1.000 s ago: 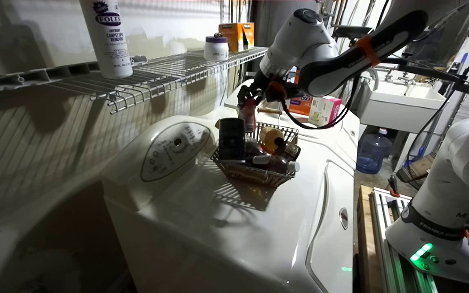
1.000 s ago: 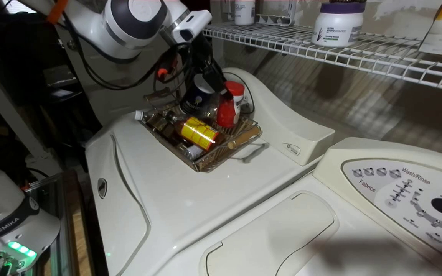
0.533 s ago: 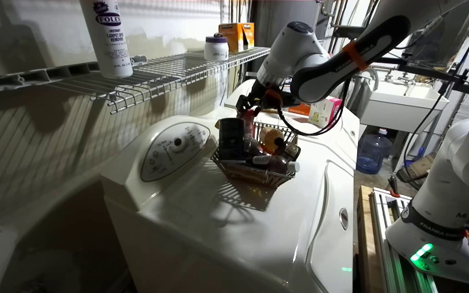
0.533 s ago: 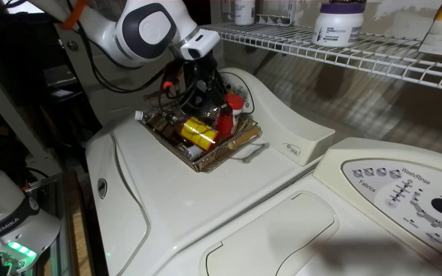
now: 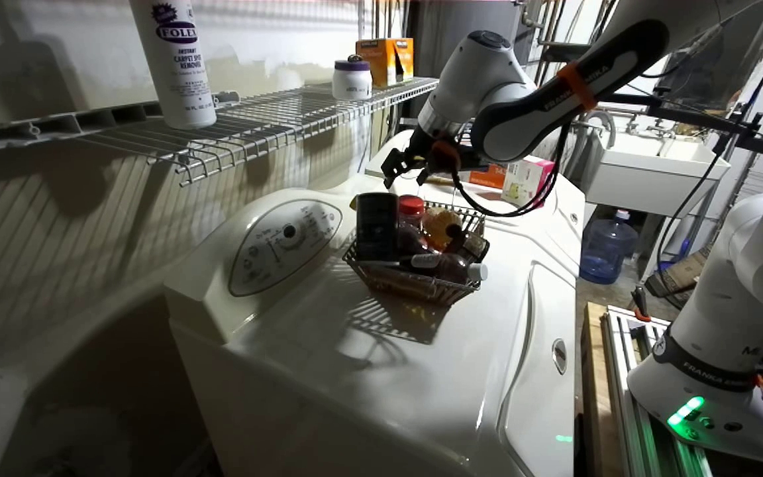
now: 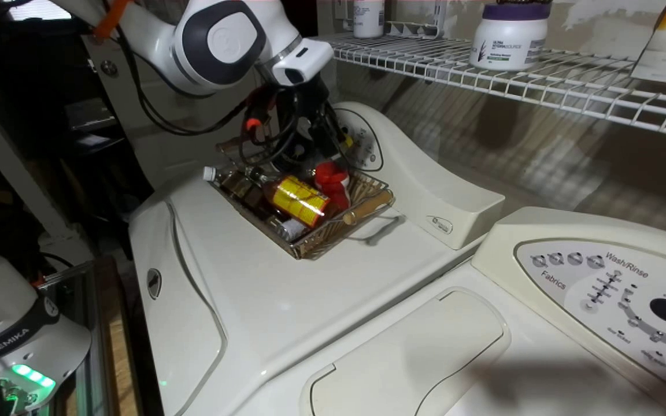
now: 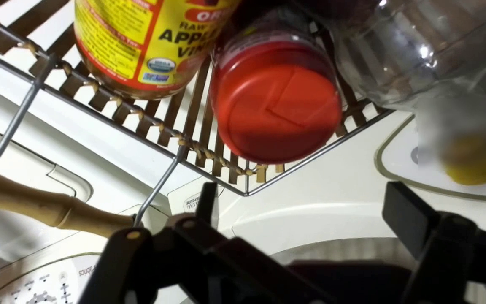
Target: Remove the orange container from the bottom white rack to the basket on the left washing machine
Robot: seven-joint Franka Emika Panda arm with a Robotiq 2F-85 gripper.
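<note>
Shows red on the container [image 7: 279, 112], yellow with red bands on the bottle label [image 7: 118, 36], brown striping along the basket [image 6: 324, 235], glossy white over the left washing machine [image 6: 246, 283], white gridwork on the rack [image 6: 515, 93], black on the gripper [image 7: 303, 199].

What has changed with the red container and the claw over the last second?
The claw came down with the red container, then opened and let it go. The container now rests in the basket, tipped left in an exterior view, toward the yellow-labelled bottle; the claw is apart from it, just above. The basket, that bottle and the white rack stayed put.
</note>
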